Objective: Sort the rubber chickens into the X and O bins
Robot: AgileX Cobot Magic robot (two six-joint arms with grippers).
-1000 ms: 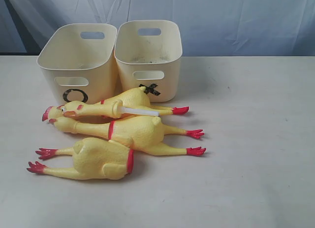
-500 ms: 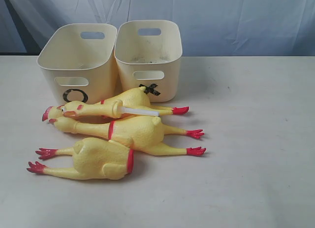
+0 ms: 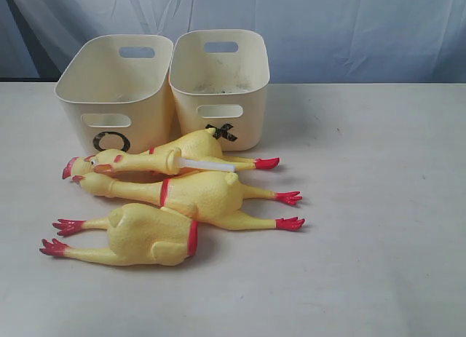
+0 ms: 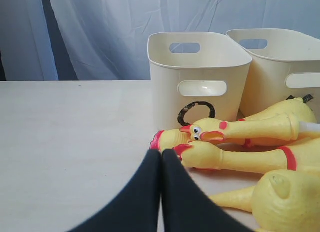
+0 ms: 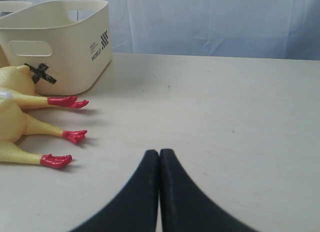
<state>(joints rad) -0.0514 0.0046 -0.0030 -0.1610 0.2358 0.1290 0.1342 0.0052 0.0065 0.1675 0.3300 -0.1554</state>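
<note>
Three yellow rubber chickens lie side by side on the table in front of the bins: a rear chicken (image 3: 178, 153) under a loose head and neck with a white tube sticking out, a middle chicken (image 3: 200, 195), and a front chicken (image 3: 145, 235) with its feet pointing left. The O bin (image 3: 113, 97) stands at the back left, the X bin (image 3: 222, 86) beside it on the right; both look empty. Neither arm shows in the exterior view. My left gripper (image 4: 161, 152) is shut and empty, well short of the chicken heads (image 4: 207, 132). My right gripper (image 5: 159, 152) is shut and empty, right of the red feet (image 5: 55, 161).
A pale blue cloth backdrop (image 3: 349, 31) hangs behind the cream table (image 3: 378, 206). The two bins touch each other near the table's back edge. Bare tabletop stretches to the right of the chickens and in front of them.
</note>
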